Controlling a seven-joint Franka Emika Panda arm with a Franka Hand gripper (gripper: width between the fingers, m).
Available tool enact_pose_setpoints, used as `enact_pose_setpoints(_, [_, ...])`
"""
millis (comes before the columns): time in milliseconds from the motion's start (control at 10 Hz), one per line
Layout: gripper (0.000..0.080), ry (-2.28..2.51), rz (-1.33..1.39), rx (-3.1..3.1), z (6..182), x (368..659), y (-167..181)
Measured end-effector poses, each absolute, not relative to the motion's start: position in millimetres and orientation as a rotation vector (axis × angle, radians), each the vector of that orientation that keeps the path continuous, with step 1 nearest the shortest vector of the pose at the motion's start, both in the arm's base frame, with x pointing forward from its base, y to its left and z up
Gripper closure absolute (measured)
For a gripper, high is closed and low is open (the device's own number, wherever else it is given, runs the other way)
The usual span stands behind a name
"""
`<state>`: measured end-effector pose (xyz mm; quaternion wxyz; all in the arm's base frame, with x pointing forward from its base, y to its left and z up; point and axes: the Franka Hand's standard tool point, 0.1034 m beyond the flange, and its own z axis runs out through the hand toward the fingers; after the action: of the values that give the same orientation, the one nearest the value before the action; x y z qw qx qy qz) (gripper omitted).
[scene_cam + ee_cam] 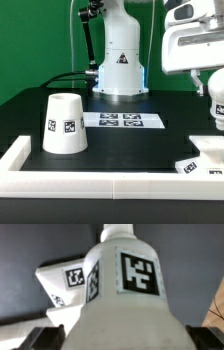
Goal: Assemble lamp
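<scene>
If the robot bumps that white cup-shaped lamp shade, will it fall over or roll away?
The shade probably resists tipping: it stands upright on its wider end. Knocked over, its round tapered wall would likely roll in a curve. It looks like stiff plastic, so probably slides rather than bends.

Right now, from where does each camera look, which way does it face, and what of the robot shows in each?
Exterior view: sits off the arm beyond the white front wall, facing across the black table toward the robot pedestal; the tool shows at the exterior view's right.
Wrist view: sits on the wrist, looking along the held bulb toward the base; only the tool's fingers show.
Shared: the bulb and the base.
</scene>
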<state>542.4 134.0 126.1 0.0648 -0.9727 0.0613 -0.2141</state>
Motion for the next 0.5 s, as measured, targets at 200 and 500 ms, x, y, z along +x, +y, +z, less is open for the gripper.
enact_pose_setpoints(200, [0.0220,0.076,-0.824,-2.907,131.0,541.4,134.5])
enact_pose_setpoints(500, [0.0220,0.080,-0.828,-2.918,126.9,537.6,131.5])
